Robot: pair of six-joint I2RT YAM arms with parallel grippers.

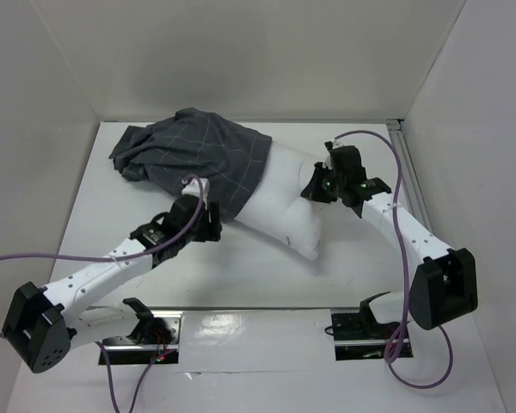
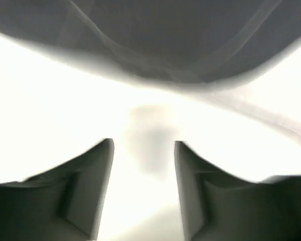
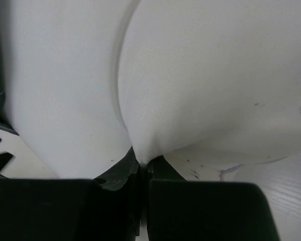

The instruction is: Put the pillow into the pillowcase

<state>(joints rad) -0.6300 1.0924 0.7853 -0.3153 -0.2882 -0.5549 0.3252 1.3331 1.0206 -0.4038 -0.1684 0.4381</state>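
The dark grey checked pillowcase [image 1: 189,155] lies crumpled at the back left of the table. The white pillow [image 1: 288,211] has its left end inside the pillowcase, and its right part sticks out toward the front right. My right gripper [image 1: 316,186] is at the pillow's right edge, shut on a pinched fold of the pillow [image 3: 200,75]; the jaws [image 3: 142,163] meet on the white cloth. My left gripper [image 1: 208,220] sits at the pillowcase's lower edge. Its fingers [image 2: 98,170] stand apart with nothing between them, under the dark pillowcase [image 2: 155,35].
White walls close the table [image 1: 95,232] in at the back and on both sides. A metal rail [image 1: 413,172] runs along the right wall. Purple cables loop from both arms. The arm mounts [image 1: 361,331] sit at the near edge.
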